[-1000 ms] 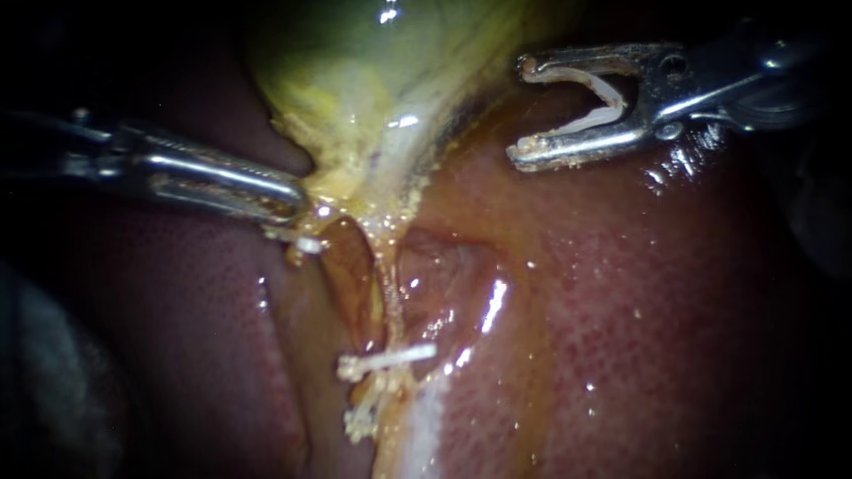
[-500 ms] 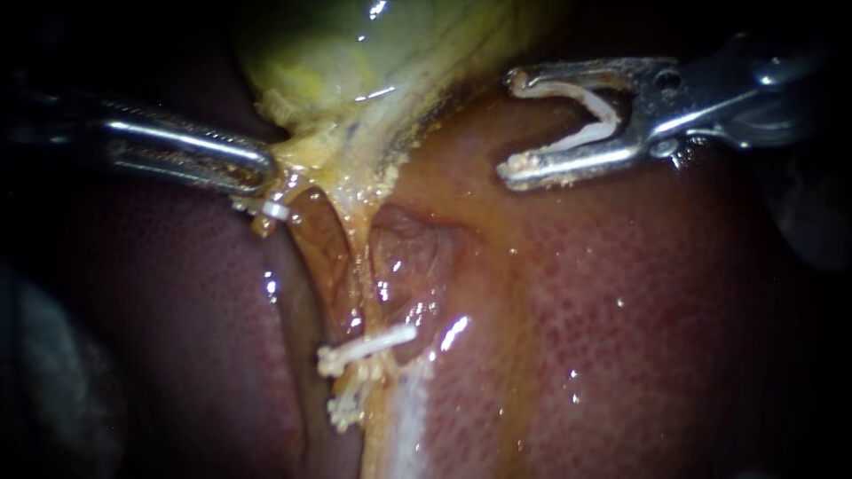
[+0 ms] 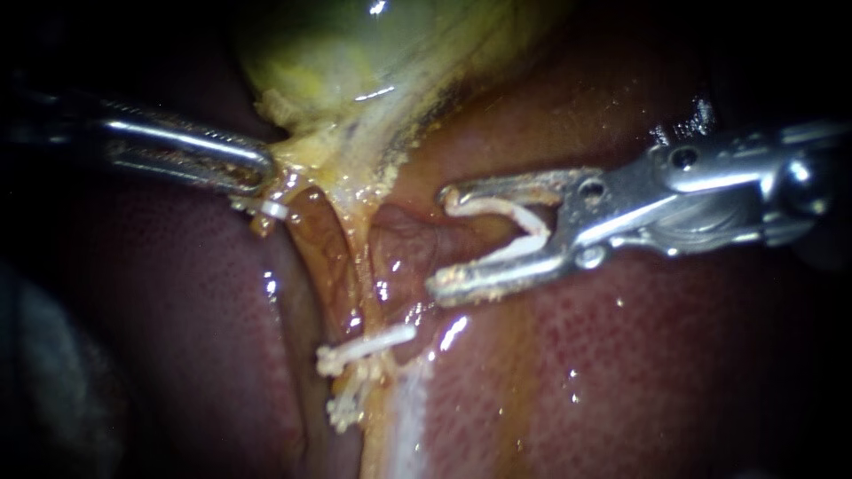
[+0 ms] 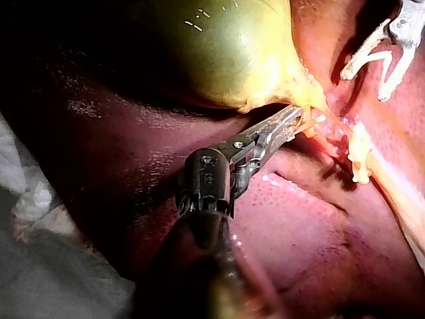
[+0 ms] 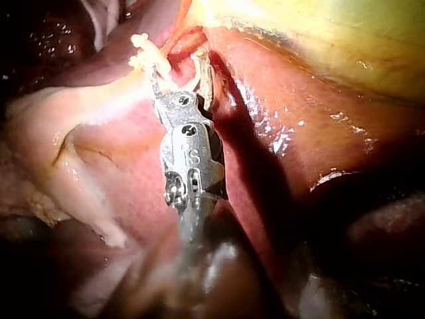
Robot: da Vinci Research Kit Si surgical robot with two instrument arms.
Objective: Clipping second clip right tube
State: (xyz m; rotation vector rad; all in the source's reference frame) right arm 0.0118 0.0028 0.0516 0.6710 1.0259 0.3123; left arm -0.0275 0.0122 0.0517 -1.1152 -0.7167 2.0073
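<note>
The tube ran taut from the neck of the gallbladder down to a placed clip lying across it, with a lower clip just beneath. Between neck and placed clip the tube was bare. Just right of that stretch, not touching it, the right instrument stood with jaws spread wide, cradling an open clip whose mouth faced the tube over a hollow in the liver. The left instrument had its jaws clamped on the gallbladder at the neck's edge, on the tube's far side.
</note>
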